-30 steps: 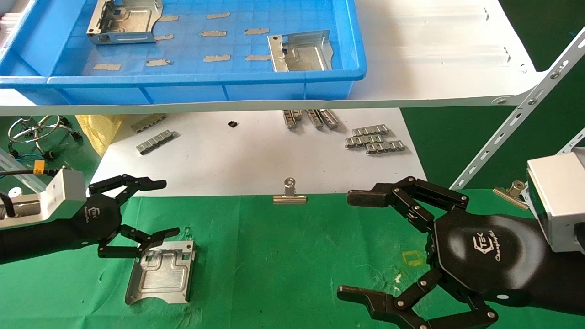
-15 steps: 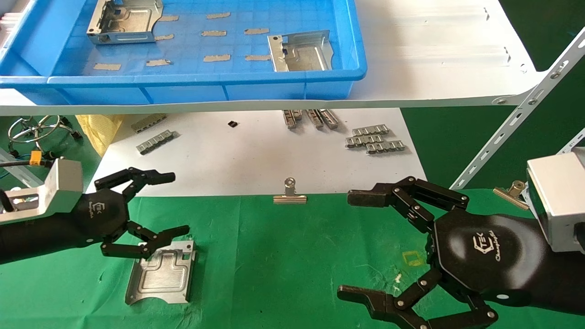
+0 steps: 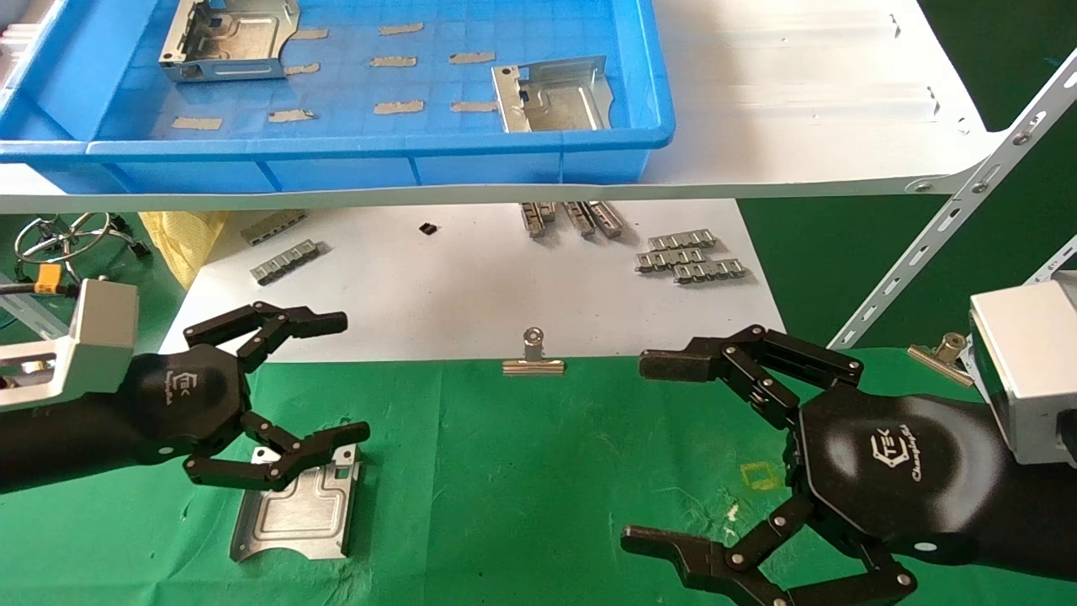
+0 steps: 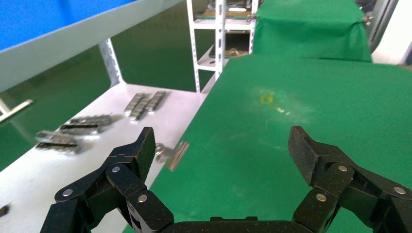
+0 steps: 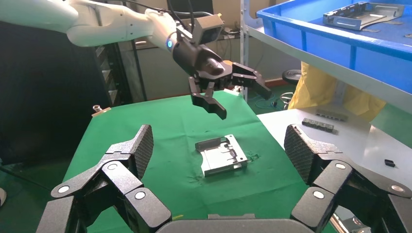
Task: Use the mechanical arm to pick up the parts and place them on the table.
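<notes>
Left end effector [image 3: 315, 379] fingers spread, empty, above part [image 3: 294, 505] on table [image 3: 522, 471]; right end effector [image 3: 673, 454] spread, parked.

Black hexagonal palm [image 3: 896, 467], white logo, jointed link fingers, silver-grey wrist block [image 3: 1022, 370]

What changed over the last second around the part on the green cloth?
The left end effector, open and empty, has lifted off the part and drifted to the right. The part stays flat on the table, released. The right end effector stays open and parked; the two parts in the blue bin are untouched.
</notes>
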